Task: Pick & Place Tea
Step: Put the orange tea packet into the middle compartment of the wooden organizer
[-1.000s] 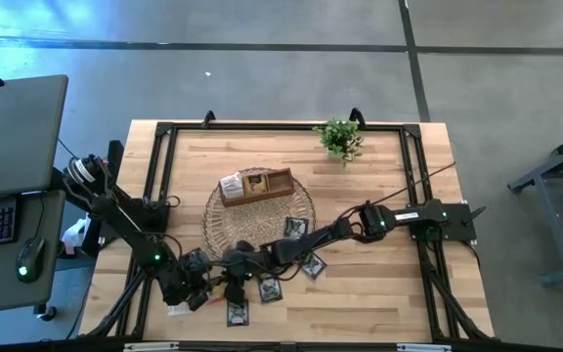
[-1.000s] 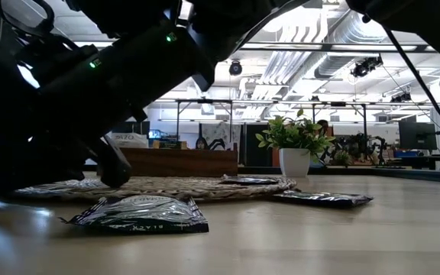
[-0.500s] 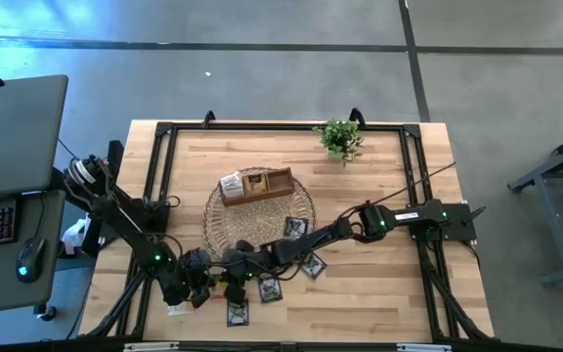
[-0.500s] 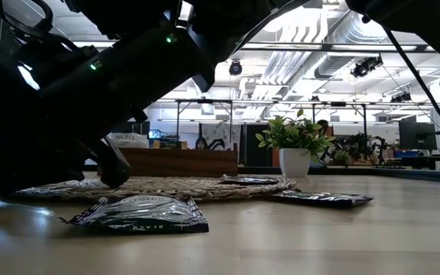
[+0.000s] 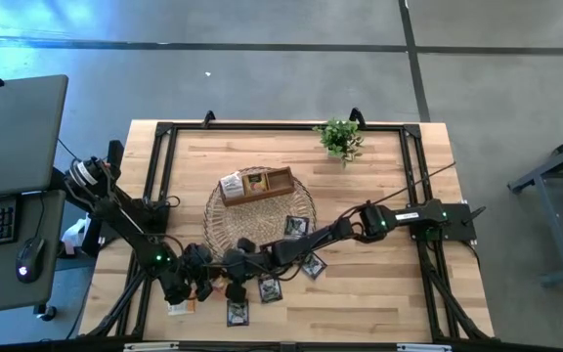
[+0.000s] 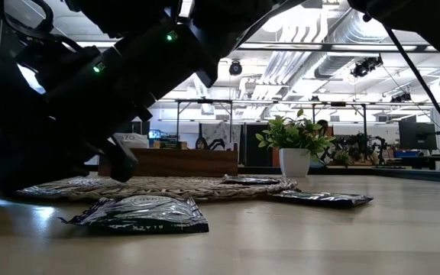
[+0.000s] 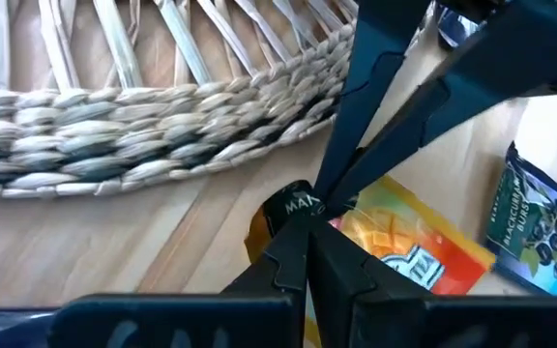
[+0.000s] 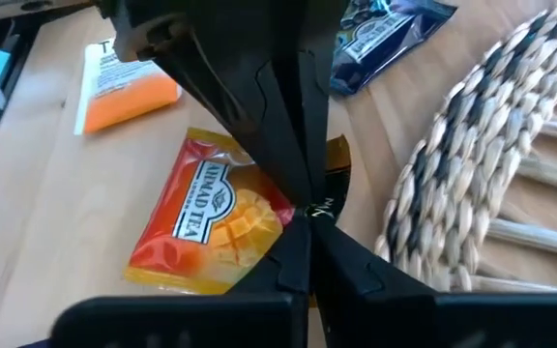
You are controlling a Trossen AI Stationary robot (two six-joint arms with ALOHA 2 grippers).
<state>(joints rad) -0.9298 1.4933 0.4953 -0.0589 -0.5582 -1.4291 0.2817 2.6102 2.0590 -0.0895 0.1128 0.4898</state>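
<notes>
An orange tea packet (image 8: 211, 217) with a dark end sits just off the near left rim of the round woven mat (image 5: 259, 220). Both grippers meet on it tip to tip. My left gripper (image 7: 307, 242) comes from the table's left and is shut on it. My right gripper (image 8: 307, 232) comes from the right across the mat's edge and is also shut on it. In the high view they crowd together at the left gripper (image 5: 207, 282) and the right gripper (image 5: 229, 274). My left gripper pinches the packet's dark end (image 7: 283, 208) between its two fingers, slanting down from the table's left. The orange body (image 7: 404, 256) spreads out beyond the fingers; whether it rests on the wood I cannot tell. My right gripper pinches the same dark end (image 8: 335, 179) between its two fingers, slanting down from the table's right, opposite the left fingers (image 8: 259, 106). The packet lies tilted, its printed face up, close over the table.
Dark packets lie on the table nearby (image 5: 269, 289), (image 5: 237, 313), (image 5: 311, 264), and one on the mat (image 5: 294, 227). A white-and-orange packet (image 8: 129, 87) lies near the left edge. A wooden tray (image 5: 257, 186) stands on the mat, a potted plant (image 5: 340, 139) at the far side.
My left gripper has turned a little at its wrist and shifted slightly toward the mat. Both arms are still by the mat's near left rim.
</notes>
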